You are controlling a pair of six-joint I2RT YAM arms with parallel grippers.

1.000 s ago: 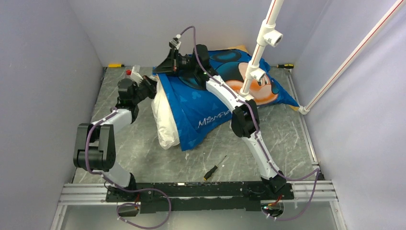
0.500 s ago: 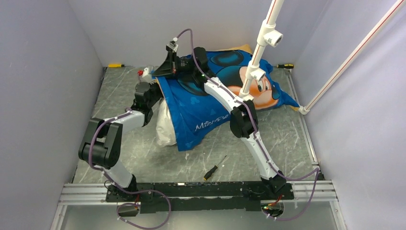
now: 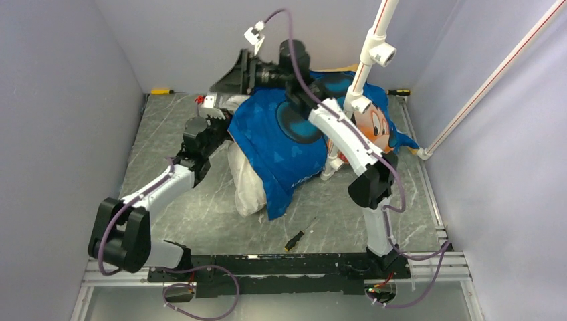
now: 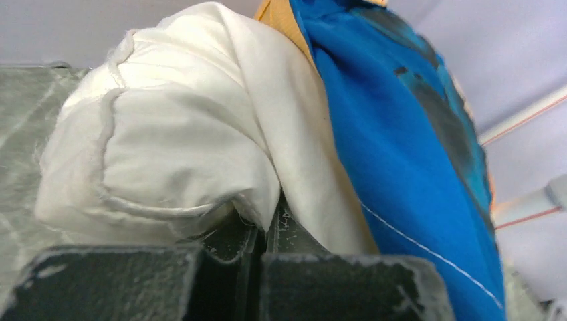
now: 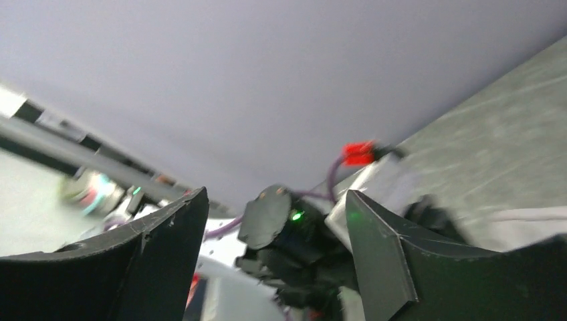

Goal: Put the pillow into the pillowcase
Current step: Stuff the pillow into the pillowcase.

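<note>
The blue pillowcase (image 3: 294, 137) lies bunched over the table's middle and back, draped on the white pillow (image 3: 246, 184), whose bare end sticks out at its left. My left gripper (image 3: 217, 126) is at that bare end. In the left wrist view the left gripper (image 4: 267, 224) is shut with a fold of the pillow (image 4: 180, 127) pinched between its fingers, and the pillowcase (image 4: 408, 140) hangs to the right with its orange lining showing. My right gripper (image 3: 231, 75) is lifted above the case's back left edge; in the right wrist view the right gripper (image 5: 274, 217) is open and holds nothing.
A black-handled screwdriver (image 3: 298, 235) lies near the front rail. A yellow tool (image 3: 161, 91) sits at the back left corner and another screwdriver (image 3: 399, 92) at the back right. A white camera pole (image 3: 366, 63) rises over the case. Walls close in on three sides.
My right gripper let go of the pillowcase edge, opened and rose up and back. The left gripper moved right with the pillow, and the case bunched toward the right.
</note>
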